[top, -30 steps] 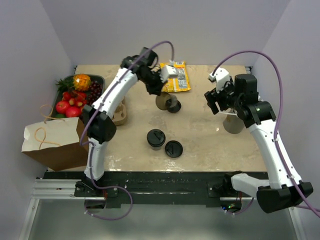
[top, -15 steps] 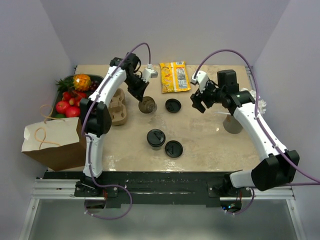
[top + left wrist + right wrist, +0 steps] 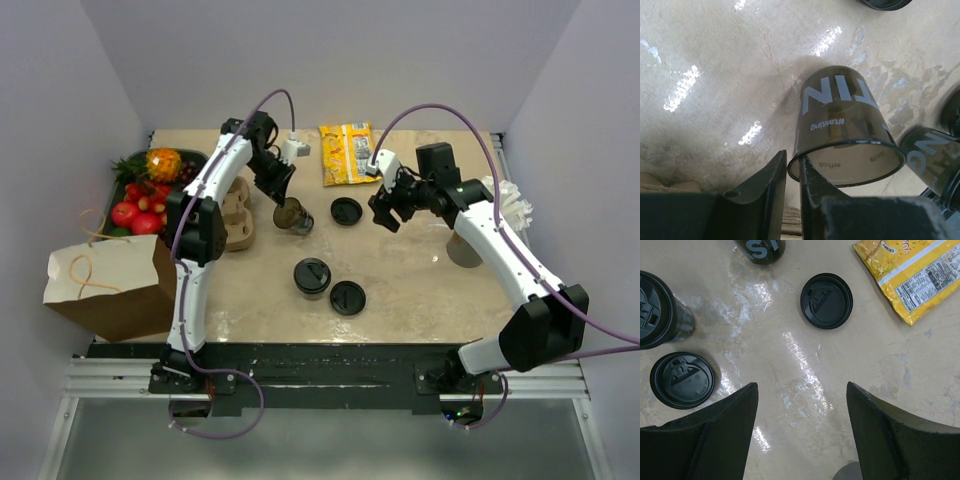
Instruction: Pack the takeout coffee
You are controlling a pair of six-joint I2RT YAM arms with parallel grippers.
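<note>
Coffee cup (image 3: 845, 125), lidless and tilted, is over the far middle of the table (image 3: 420, 290), its rim loose between the parted left fingers (image 3: 767, 192). The right fingers (image 3: 715, 425) are spread wide above a loose lid (image 3: 826, 301). The cup seems bound for the cardboard carrier (image 3: 238, 215) to the left, where it needs righting over a pocket.

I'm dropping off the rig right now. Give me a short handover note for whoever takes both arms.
Left gripper: slightly open around the rim of an open coffee cup, which is tilted, near the cup carrier.
Right gripper: open, holding nothing, above the table near a loose lid.
A second loose lid lies beside the lidded cup.
Done: one cup lidded.
Left: lid the open cup and seat the cups in the carrier; no cup shows there yet. The paper bag probably comes last.
</note>
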